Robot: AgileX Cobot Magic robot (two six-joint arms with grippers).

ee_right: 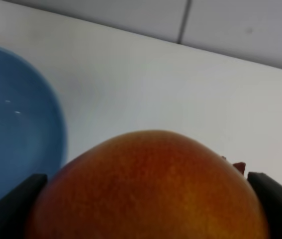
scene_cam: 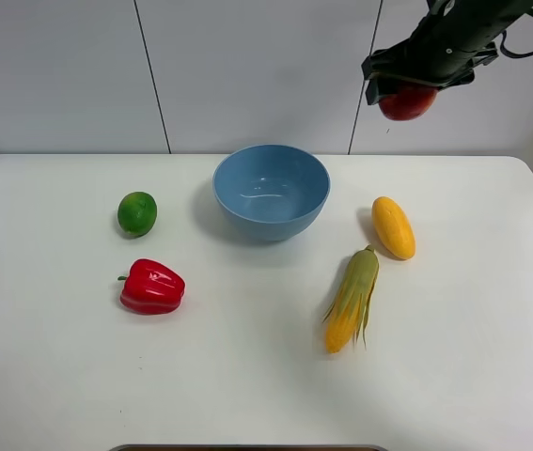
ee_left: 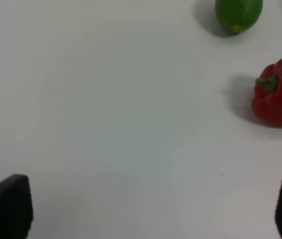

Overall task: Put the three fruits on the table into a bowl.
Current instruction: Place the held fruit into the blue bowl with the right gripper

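While right fingers [ee_right: 277, 201] clamp apple [scene_cam: 408, 101] — top hidden.

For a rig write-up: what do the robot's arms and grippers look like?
The right arm is black and bulky, with a thin black cable looping beside it. The right gripper is black too, with blocky fingers. Of the left gripper only two matte black fingertips show, blocky with rounded corners. No markings are visible; the left arm itself is unseen.
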